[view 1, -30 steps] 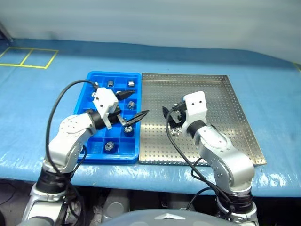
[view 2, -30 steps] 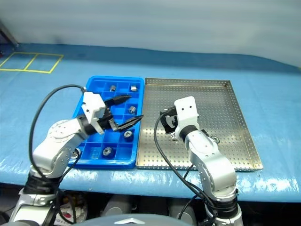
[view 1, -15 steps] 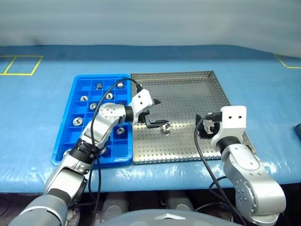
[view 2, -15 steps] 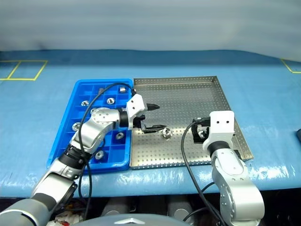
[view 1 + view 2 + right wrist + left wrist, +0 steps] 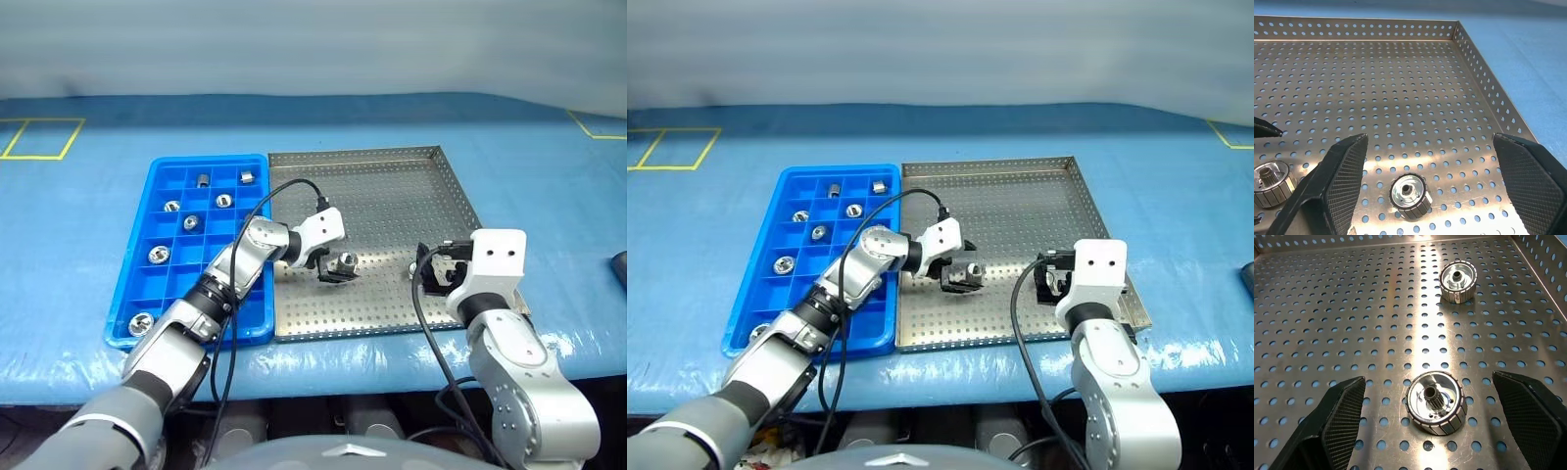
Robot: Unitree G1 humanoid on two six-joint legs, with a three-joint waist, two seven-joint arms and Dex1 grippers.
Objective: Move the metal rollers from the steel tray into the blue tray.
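Left tool (image 5: pixel 1425 431) spread wide over the steel tray (image 5: pixel 392 171), one finger (image 5: pixel 1337 421) on either side of a roller (image 5: pixel 1435 402) standing flange-up on the perforated floor, pads apart from it, nothing gripped. Second roller (image 5: pixel 1458 281) farther along the floor, near the tray wall. Right tool (image 5: pixel 1420 196) also spread wide and empty, well above the tray's right side, with that second roller (image 5: pixel 1408 195) below its fingers (image 5: pixel 1337 181), untouched. Blue tray (image 5: pixel 137 294) just left of the steel one, edges nearly touching, both on the blue-covered worktop (image 5: pixel 549 176). Seven rollers in plain view in the blue tray's compartments: two (image 5: pixel 203 179) in the far row, two (image 5: pixel 172 206) in the next, single ones (image 5: pixel 191 222) (image 5: pixel 157 255) farther down, and one (image 5: pixel 140 321) in the near-left corner cell, with more hidden by the left arm.
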